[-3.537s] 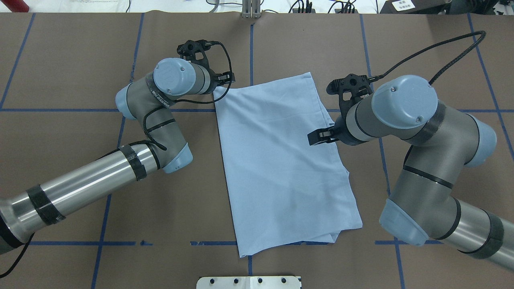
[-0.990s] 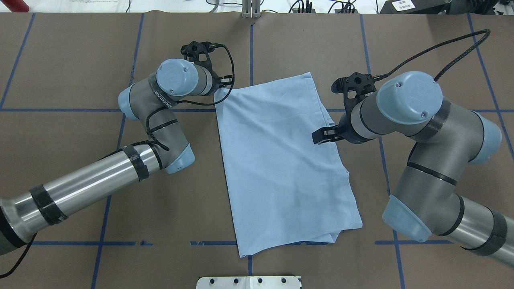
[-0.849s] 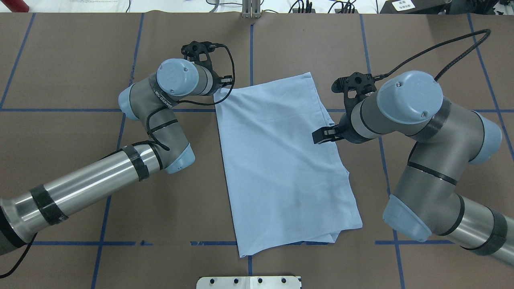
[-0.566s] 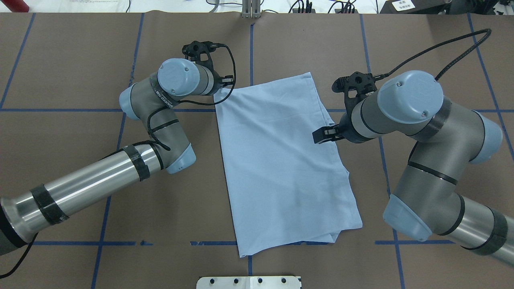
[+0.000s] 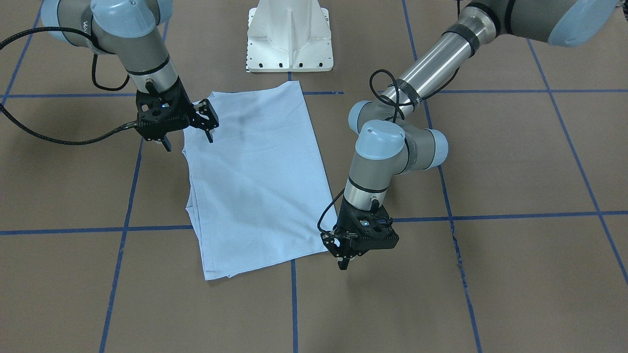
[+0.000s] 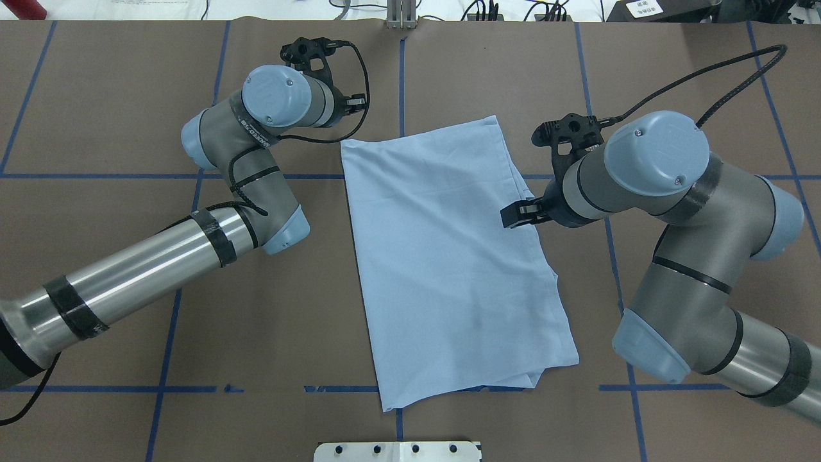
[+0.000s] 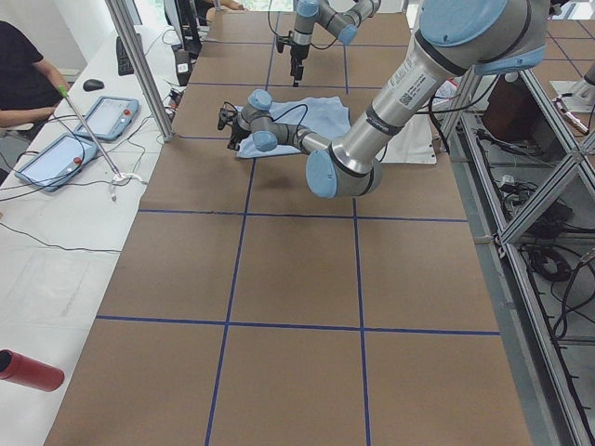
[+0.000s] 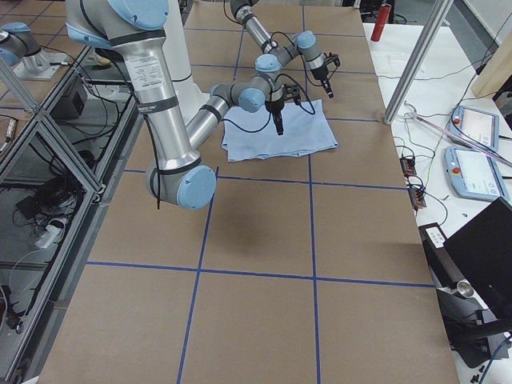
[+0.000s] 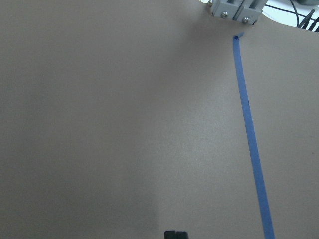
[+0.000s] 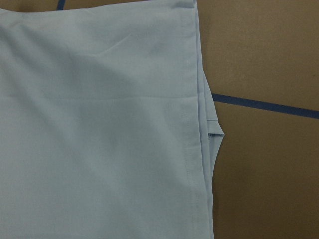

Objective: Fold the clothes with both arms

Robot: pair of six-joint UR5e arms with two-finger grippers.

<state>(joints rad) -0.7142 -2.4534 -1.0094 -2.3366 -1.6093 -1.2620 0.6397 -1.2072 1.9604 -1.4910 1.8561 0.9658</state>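
1. The light blue short-sleeved T-shirt lay flat near the middle of the brown paper-covered table. It formed a long, slightly skewed rectangle with no sleeve sticking out and stacked layers showing along one long side. Its print and collar were hidden.
2. The black two-finger left gripper stood just off the shirt's far corner, over bare table, with its jaws seemingly closed on nothing.
3. The black two-finger right gripper was spread wide astride the opposite long edge, grasping nothing.
4. The lengthwise folds looked finished, and a crosswise fold probably remained to be done.
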